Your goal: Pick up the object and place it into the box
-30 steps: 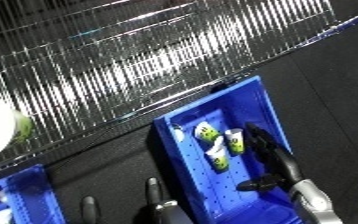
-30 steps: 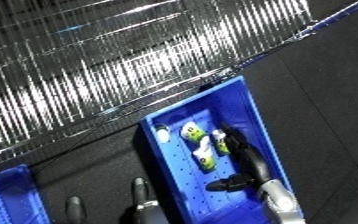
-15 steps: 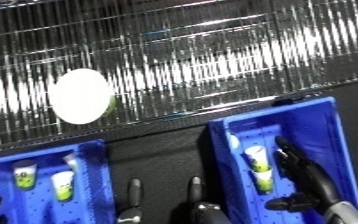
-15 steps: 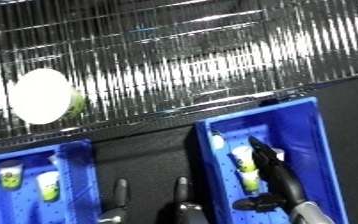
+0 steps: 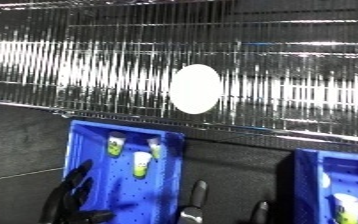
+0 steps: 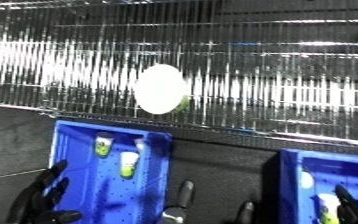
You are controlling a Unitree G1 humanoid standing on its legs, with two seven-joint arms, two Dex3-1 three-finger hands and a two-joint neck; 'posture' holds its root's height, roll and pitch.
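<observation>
Wire shelf [image 5: 273, 60], right bin [image 5: 335, 175] cropped

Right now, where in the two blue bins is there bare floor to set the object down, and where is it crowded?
Left blue bin: the near half of its floor is bare, bordered by the left hand on its left rim and by the small paper cups at the far end. Right blue bin: only partly in view, with a paper cup near the edge; its free room cannot be judged.

Lying on the wire shelf [image 5: 273, 60] at the back: a round object [image 5: 195, 89]. Sitting in front, lower left: a bin [image 5: 88, 165] holding small paper cups. Standing well apart at the right edge: a second bin [image 6: 310, 170].
</observation>
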